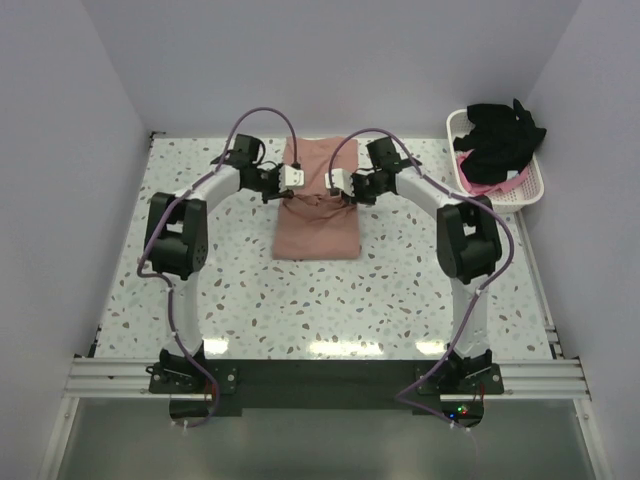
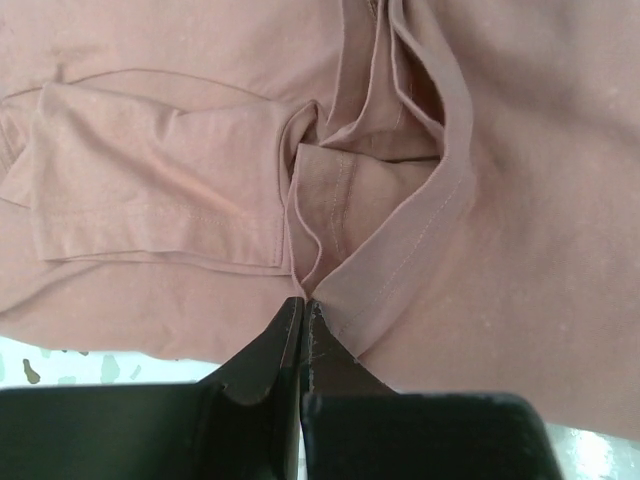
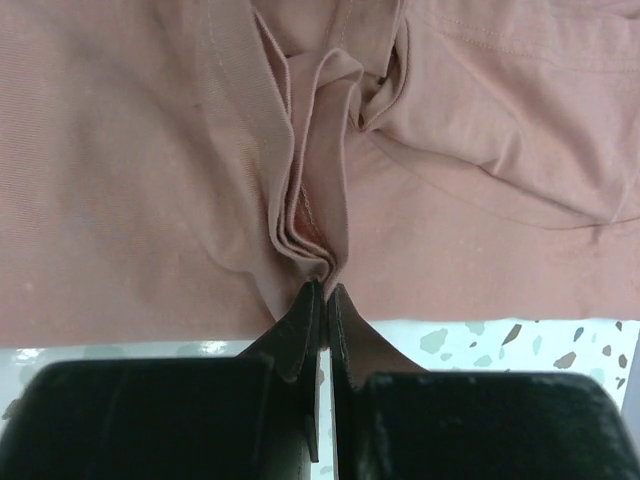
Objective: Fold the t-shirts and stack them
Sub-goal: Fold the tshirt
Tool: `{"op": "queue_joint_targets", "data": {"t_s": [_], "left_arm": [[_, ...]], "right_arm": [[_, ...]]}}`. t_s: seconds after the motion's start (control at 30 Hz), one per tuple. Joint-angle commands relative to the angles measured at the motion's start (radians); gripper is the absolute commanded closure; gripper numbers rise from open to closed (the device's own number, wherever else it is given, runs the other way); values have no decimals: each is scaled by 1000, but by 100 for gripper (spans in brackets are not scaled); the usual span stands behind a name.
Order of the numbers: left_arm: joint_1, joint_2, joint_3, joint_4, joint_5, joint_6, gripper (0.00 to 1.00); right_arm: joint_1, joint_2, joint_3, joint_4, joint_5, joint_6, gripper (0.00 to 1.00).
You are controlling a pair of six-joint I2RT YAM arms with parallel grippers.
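Salmon-pink t-shirt (image 1: 318, 230) clamped by left gripper (image 2: 303, 303) and right gripper (image 3: 325, 290), black t-shirt (image 1: 505, 135) in basket (image 1: 524, 203)

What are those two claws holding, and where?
Both pinch the salmon-pink t-shirt: the left gripper a hemmed fold at its edge, the right gripper bunched pleats a short way across from it.

You'll find nothing to read in any of the views. No text, label, brand or number shows on the shirt (image 2: 480, 200) or on the basket (image 1: 538, 188).
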Motion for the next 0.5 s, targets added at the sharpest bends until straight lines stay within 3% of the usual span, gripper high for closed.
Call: {"op": "queue_joint_targets", "data": {"t_s": [0.0,0.13,0.17,0.23,0.27,0.3,0.37,0.4,0.47], "left_arm": [[9,37,49,39,-15,-17,100],[15,63,56,85,-44,-71,100],[20,66,56,100,-55,-88,100],[27,69,56,152,-85,-163,97],[33,68,58,172,-98,-194,93],[37,62,62,189,-119,-249,76],[47,45,58,213,-127,-292,59],[52,17,52,223,-128,-328,54],[67,-24,4,236,-121,-347,52]], "right_arm": [[-5,33,65,11,-30,-34,100],[-5,65,71,54,1,-7,100],[-5,68,71,63,19,-1,90],[-8,70,69,71,36,7,84],[-9,64,65,77,46,16,75],[-11,59,66,92,68,25,68],[-16,35,63,127,88,71,47],[-17,21,62,138,98,87,43],[-17,-31,52,145,116,117,38]]}}
